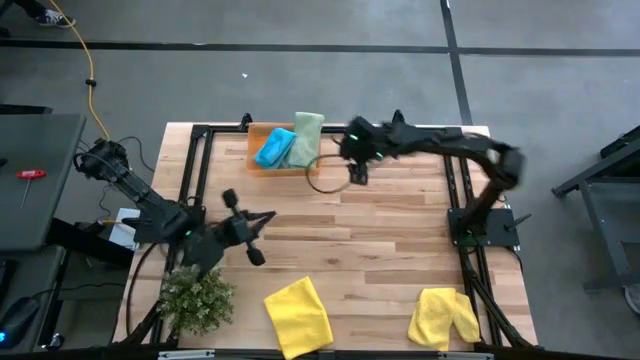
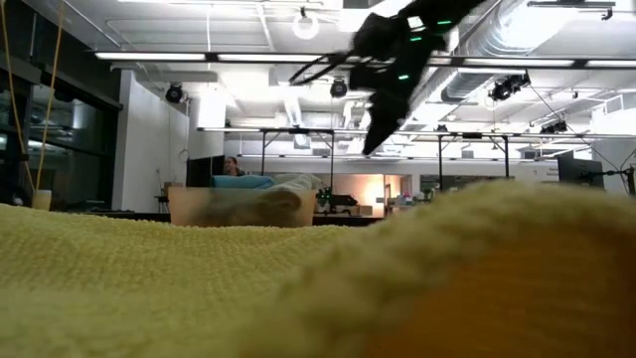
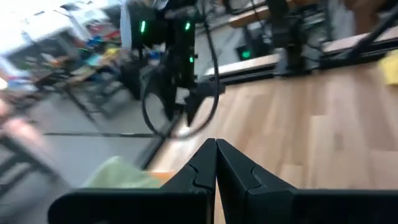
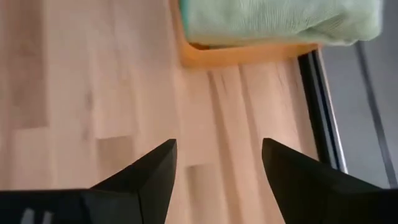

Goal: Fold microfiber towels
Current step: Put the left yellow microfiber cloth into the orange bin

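The right pincer (image 1: 356, 172) hangs spread and empty just right of the orange tray (image 1: 256, 158) at upper centre, where a teal towel (image 1: 274, 148) and a light green towel (image 1: 304, 138) lie. Two yellow towels (image 1: 298, 315) (image 1: 443, 317) wait at the bottom edge of the surface (image 1: 400, 240). The left pincer (image 1: 270, 217), clamped on nothing, sits left of centre. A low reach could clip the tray; the plant (image 1: 197, 297) crowds the lower left.

A yellow towel (image 2: 199, 288) up against the low camera blotted out most of the table, and ahead of the right gripper's (image 4: 217, 168) spread jaws, the light green towel (image 4: 280, 22) was cut off.
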